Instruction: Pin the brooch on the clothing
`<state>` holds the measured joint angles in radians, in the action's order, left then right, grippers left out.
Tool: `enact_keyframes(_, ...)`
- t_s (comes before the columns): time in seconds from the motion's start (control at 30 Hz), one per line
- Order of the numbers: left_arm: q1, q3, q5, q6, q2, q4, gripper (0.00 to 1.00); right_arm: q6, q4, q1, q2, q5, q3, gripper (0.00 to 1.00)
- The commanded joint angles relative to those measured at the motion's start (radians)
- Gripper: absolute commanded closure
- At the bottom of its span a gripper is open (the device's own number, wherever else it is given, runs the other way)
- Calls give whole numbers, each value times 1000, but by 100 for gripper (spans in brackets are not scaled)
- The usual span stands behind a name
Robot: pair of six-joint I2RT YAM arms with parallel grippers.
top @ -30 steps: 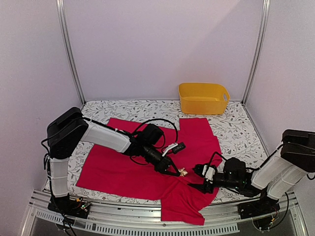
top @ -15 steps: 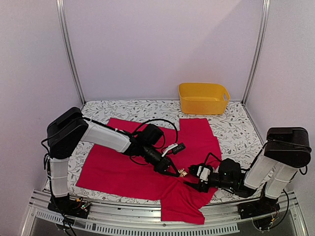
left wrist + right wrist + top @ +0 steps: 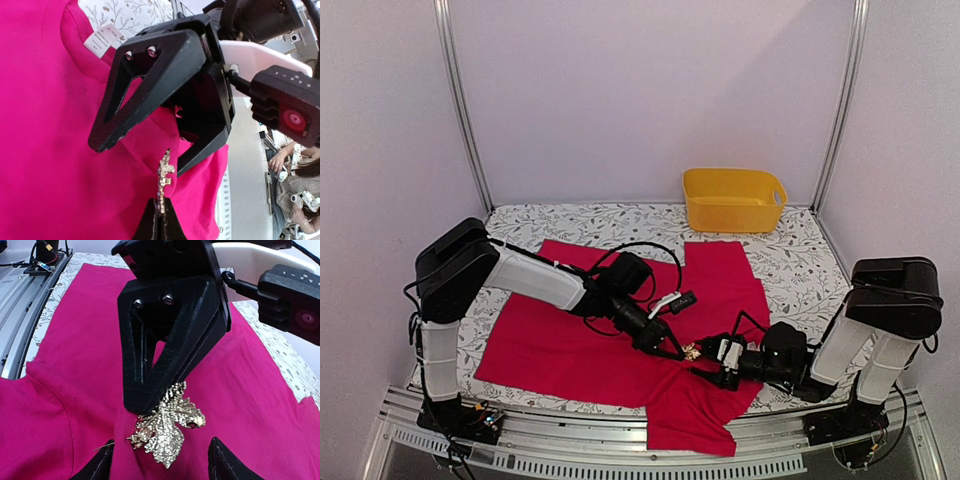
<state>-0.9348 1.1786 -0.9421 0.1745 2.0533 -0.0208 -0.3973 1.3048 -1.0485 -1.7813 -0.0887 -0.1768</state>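
Note:
The clothing is a red-pink T-shirt (image 3: 570, 340) spread on the table, with a white neck label (image 3: 104, 37). The brooch (image 3: 169, 432) is a small pale-gold, leaf-like cluster, seen edge-on in the left wrist view (image 3: 164, 177). My left gripper (image 3: 146, 405) is shut on the brooch's upper edge and holds it against a raised fold of shirt (image 3: 260, 390). A thin pin (image 3: 102, 446) sticks out at its left side. My right gripper (image 3: 160, 465) is open, with one fingertip on each side of the brooch and the fold. In the top view both grippers meet at the brooch (image 3: 692, 350).
A yellow bin (image 3: 733, 198) stands at the back right on the floral tablecloth (image 3: 800, 260). The shirt's lower corner hangs over the front rail (image 3: 570, 462). Metal frame posts (image 3: 460, 110) rise at both back corners.
My right gripper has slid left up to the brooch, and its jaws have narrowed a little. The left gripper and the brooch have stayed put.

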Motion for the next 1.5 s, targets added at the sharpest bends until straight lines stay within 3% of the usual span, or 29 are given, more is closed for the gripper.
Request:
enact_keyframes(0.0, 10, 11, -26, -19, -20, -11, 100, 3, 41, -8, -5, -105, -18, 40)
enact_keyframes(0.17, 6, 4, -20, -25, -25, -28, 100, 62, 57, -8, -8, -176, -26, 42)
enact_keyframes(0.53, -9, -12, -17, -69, -44, -26, 100, 80, 60, 14, -11, -183, -41, 57)
enact_keyframes(0.8, -31, -50, 68, -136, -86, -40, 100, 143, 54, 56, -11, -252, -59, 58)
enact_keyframes(1.2, -42, -89, 56, -173, -99, -51, 100, 218, 60, 100, -10, -321, -69, 61)
enact_keyframes(1.3, -44, -89, 60, -173, -100, -58, 100, 230, 53, 103, -16, -343, -78, 69)
enact_keyframes(1.47, -47, -106, 66, -173, -116, -90, 100, 248, 51, 108, -31, -360, -80, 75)
